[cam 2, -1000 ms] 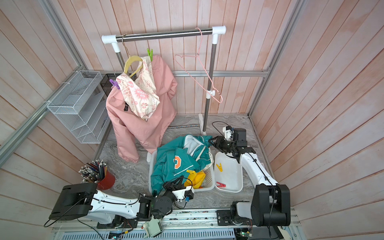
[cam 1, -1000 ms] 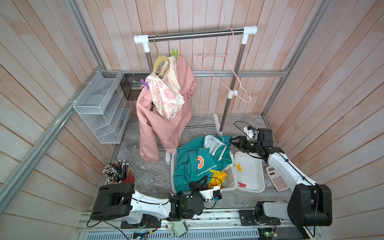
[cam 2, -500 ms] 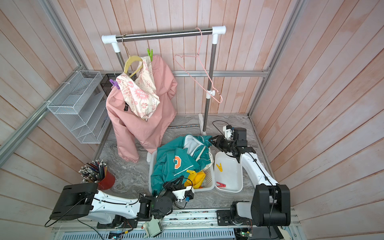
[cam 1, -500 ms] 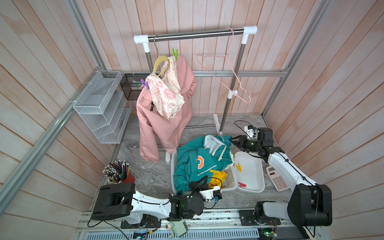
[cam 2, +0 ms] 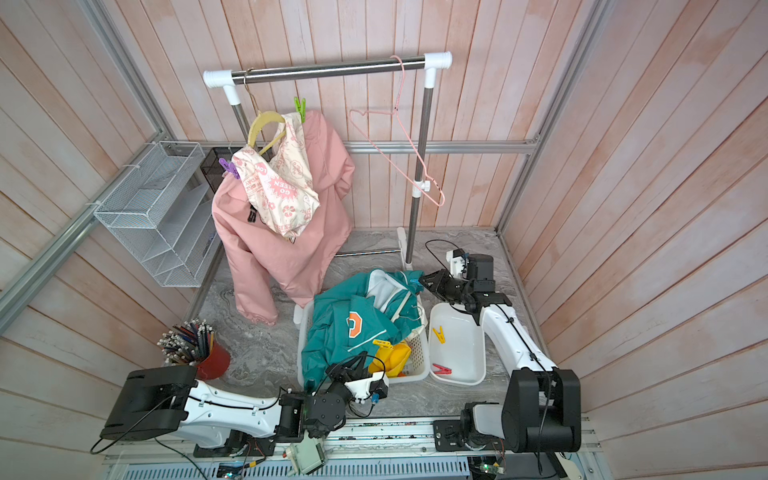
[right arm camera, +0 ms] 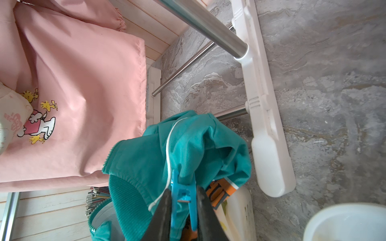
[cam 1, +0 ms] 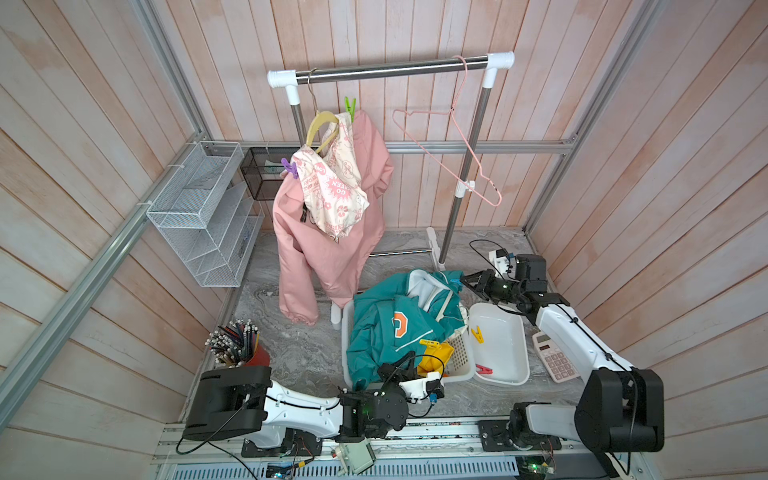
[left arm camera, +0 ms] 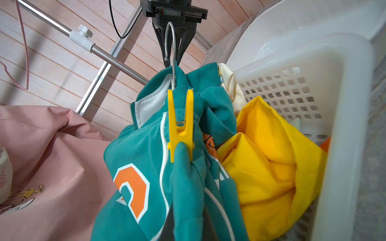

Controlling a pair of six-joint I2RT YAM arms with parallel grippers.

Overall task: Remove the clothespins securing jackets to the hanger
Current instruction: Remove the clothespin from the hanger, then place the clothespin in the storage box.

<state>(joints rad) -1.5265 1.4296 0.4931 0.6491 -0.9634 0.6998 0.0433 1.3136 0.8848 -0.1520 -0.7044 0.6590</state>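
Right gripper (right arm camera: 183, 191) pinches blue plastic clothespin (right arm camera: 182, 200); left gripper (left arm camera: 188, 215) seemingly clamps teal jacket (left arm camera: 142, 150)

The teal cloth jacket (left arm camera: 146, 150) is matt, its collar ribbed. The yellow plastic clothespin (left arm camera: 181, 133) and blue plastic clothespin (right arm camera: 183, 195) look smooth, faintly glossy. The white perforated plastic basket (left arm camera: 344, 125) has a soft sheen. At upper centre in both top views, the metal rail (cam 1: 390, 69) shines; the wooden wall planks (cam 1: 665, 208) are matt.
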